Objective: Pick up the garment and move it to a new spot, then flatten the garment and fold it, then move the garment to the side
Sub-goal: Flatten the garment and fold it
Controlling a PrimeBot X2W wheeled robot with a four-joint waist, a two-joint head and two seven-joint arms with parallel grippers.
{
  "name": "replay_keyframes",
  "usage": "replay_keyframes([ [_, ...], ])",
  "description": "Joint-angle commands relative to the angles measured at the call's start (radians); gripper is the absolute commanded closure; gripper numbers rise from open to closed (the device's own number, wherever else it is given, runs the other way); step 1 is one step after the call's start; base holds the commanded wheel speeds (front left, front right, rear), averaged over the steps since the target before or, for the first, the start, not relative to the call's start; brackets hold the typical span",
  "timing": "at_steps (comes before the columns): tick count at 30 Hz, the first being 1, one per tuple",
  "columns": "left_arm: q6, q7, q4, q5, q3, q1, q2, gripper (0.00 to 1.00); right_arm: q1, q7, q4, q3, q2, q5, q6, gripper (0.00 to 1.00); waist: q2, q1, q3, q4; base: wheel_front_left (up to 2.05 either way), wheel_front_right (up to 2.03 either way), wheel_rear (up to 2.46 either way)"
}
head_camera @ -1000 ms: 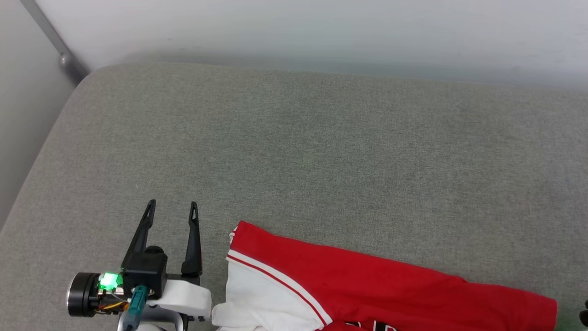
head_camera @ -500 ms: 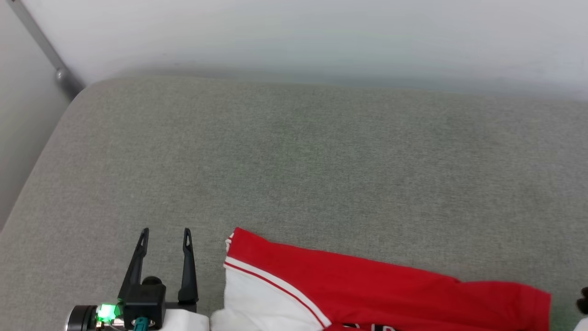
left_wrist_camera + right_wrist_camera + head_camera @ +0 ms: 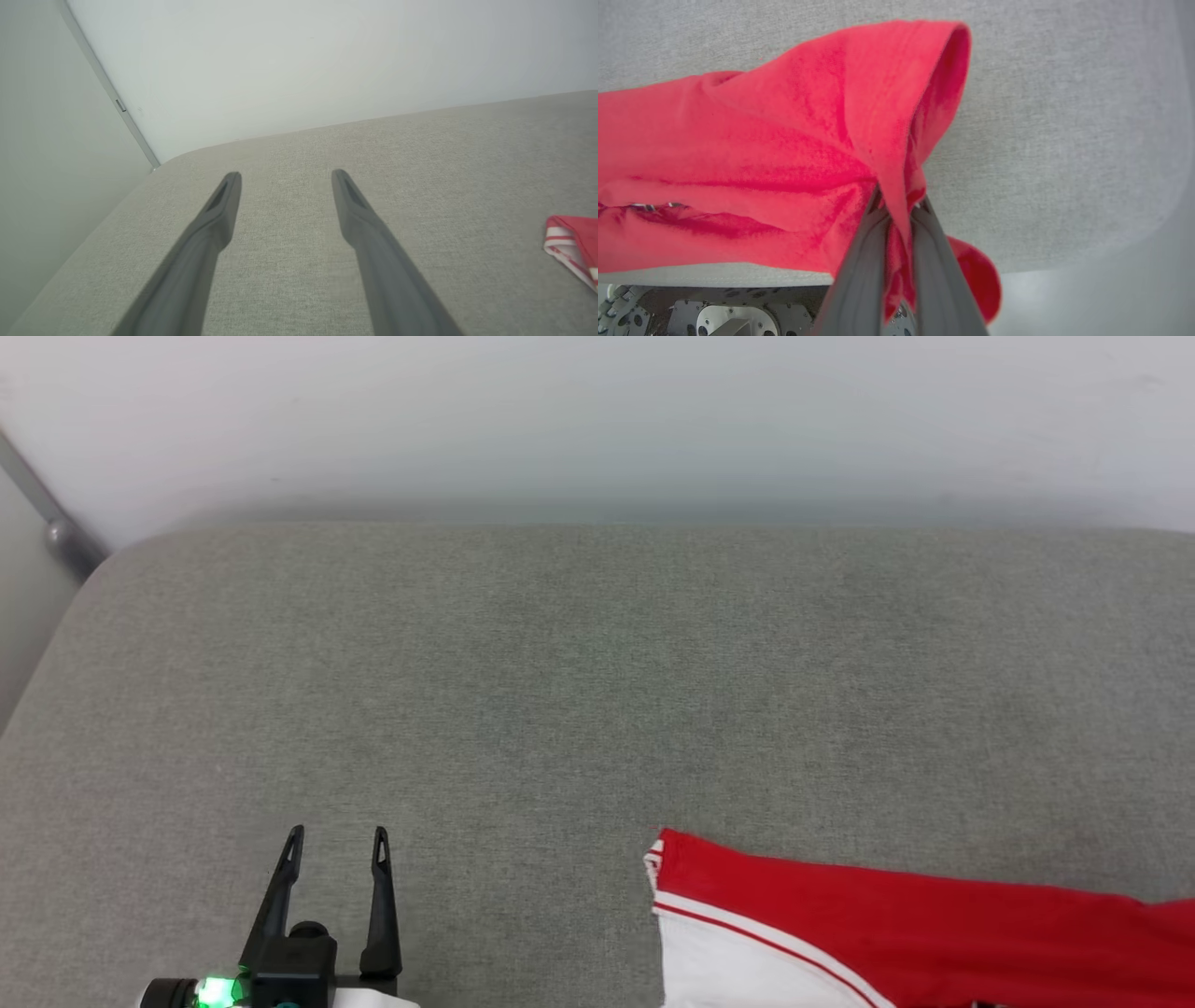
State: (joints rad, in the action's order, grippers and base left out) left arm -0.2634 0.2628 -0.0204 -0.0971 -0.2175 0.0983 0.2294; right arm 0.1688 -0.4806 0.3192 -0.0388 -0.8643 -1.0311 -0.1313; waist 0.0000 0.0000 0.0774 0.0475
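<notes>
So, right fingers (image 3: 938,275): clamped on a bunched fold of the red jersey shirt with white striped-trim sleeve (image 3: 784,130).
Left fingers (image 3: 208,242): spread, empty, over grey fabric cushion (image 3: 420,154).
Shirt: mostly on cushion, well right of left fingers.
Handling: probably light, limp; pinch corners, not mid-cloth.
Views: right wrist shows the clamp; head shows sleeve.

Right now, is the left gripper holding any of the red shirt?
No, the left gripper is open over bare cushion; the garment is apart from it.
</notes>
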Motion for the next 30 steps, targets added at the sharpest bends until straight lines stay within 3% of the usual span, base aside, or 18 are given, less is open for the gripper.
replay_keyframes([
  [1, 0.010, 0.002, 0.000, 0.015, 0.008, 0.010, -0.008, 0.00, 0.012, -0.007, 0.015, 0.019, -0.018, 0.006, 0.001, 1.00, 0.0000, 0.0000, 0.003, -0.007, 0.00, 0.00, 0.00],
  [7, 0.036, 0.002, -0.002, 0.034, 0.032, 0.023, -0.023, 0.00, 0.028, -0.025, -0.095, 0.014, -0.035, 0.029, 0.001, 1.00, 0.0000, 0.0000, -0.005, -0.020, 0.00, 0.00, 0.00],
  [14, 0.061, 0.002, -0.001, 0.052, 0.050, 0.035, -0.038, 0.00, 0.058, -0.076, -0.413, -0.032, -0.031, 0.082, 0.001, 1.00, 0.0000, 0.0000, -0.018, -0.019, 0.00, 0.00, 0.00],
  [20, 0.077, 0.002, 0.001, 0.065, 0.052, 0.009, -0.053, 0.00, -0.016, -0.170, -0.650, -0.149, 0.015, 0.153, 0.001, 1.00, 0.0000, 0.0000, 0.004, 0.003, 0.00, 0.00, 0.00],
  [24, 0.086, 0.002, -0.003, 0.072, 0.051, -0.013, -0.064, 0.00, -0.124, -0.226, -0.705, -0.283, 0.069, 0.202, 0.001, 1.00, 0.0000, 0.0000, 0.023, 0.024, 0.00, 0.00, 0.00],
  [30, 0.098, 0.002, -0.005, 0.077, 0.050, -0.039, -0.071, 0.00, -0.284, -0.256, -0.650, -0.469, 0.141, 0.261, 0.001, 1.00, 0.0000, 0.0000, 0.057, 0.050, 0.00, 0.00, 0.00],
])
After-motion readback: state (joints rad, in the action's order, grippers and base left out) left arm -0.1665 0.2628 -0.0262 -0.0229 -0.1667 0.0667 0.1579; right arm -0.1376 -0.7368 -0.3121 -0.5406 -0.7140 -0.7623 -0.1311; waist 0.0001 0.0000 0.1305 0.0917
